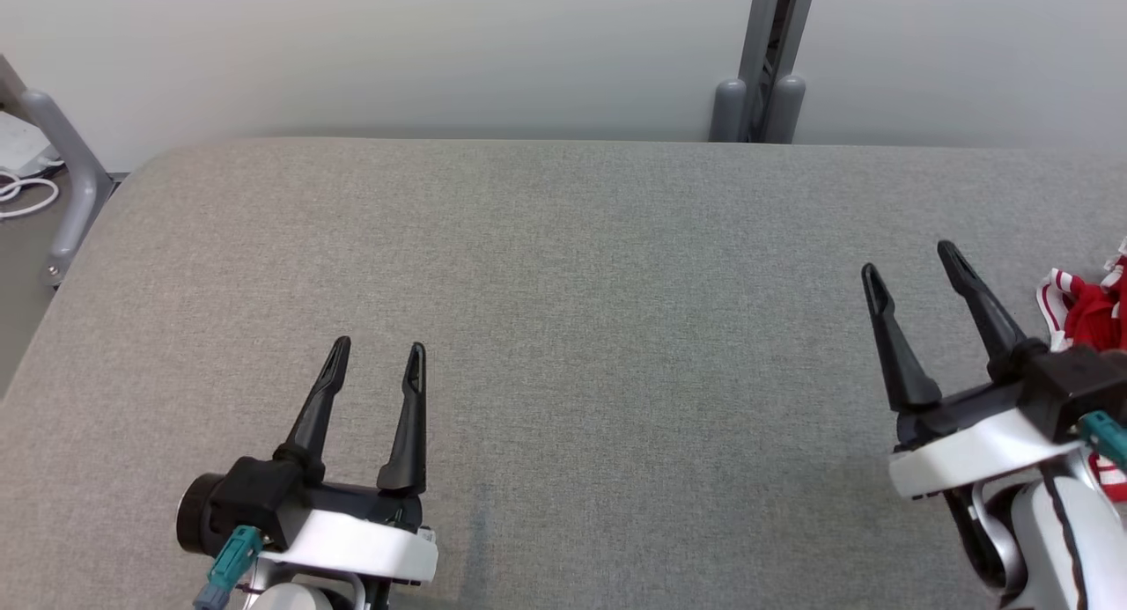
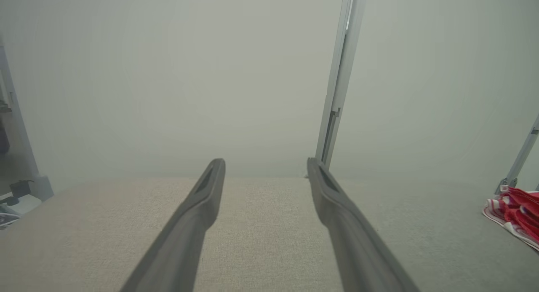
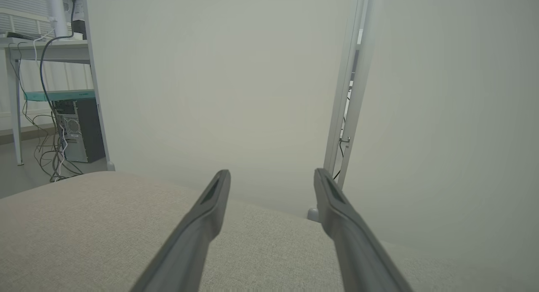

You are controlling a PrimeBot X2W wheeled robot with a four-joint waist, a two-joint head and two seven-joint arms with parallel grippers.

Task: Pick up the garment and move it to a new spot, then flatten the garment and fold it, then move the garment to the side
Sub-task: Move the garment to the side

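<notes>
Left gripper [image 1: 379,346] hangs over the near left of the grey woven-cloth padded table [image 1: 572,284], its two long dark fingers spread and holding nothing; right gripper [image 1: 909,260] hangs over the near right, fingers likewise spread and empty; the red-and-white striped cloth garment [image 1: 1087,315] lies bunched at the table's far right, just beside the right gripper's wrist on its outer side and apart from its fingers, partly cut off by the head view's edge (whether it is folded cannot be told from the part that shows). Such a scene would fit a garment waiting to be lifted as well as one set aside after folding. Risk, as I judge it: any reach for the garment would be half blind, since the wrist hides part of it and the frame cuts the rest; a pinch could catch one layer only and drag the bundle; fingertips driven low could snag the table's cloth. No brand, label or writing can be read anywhere.
</notes>
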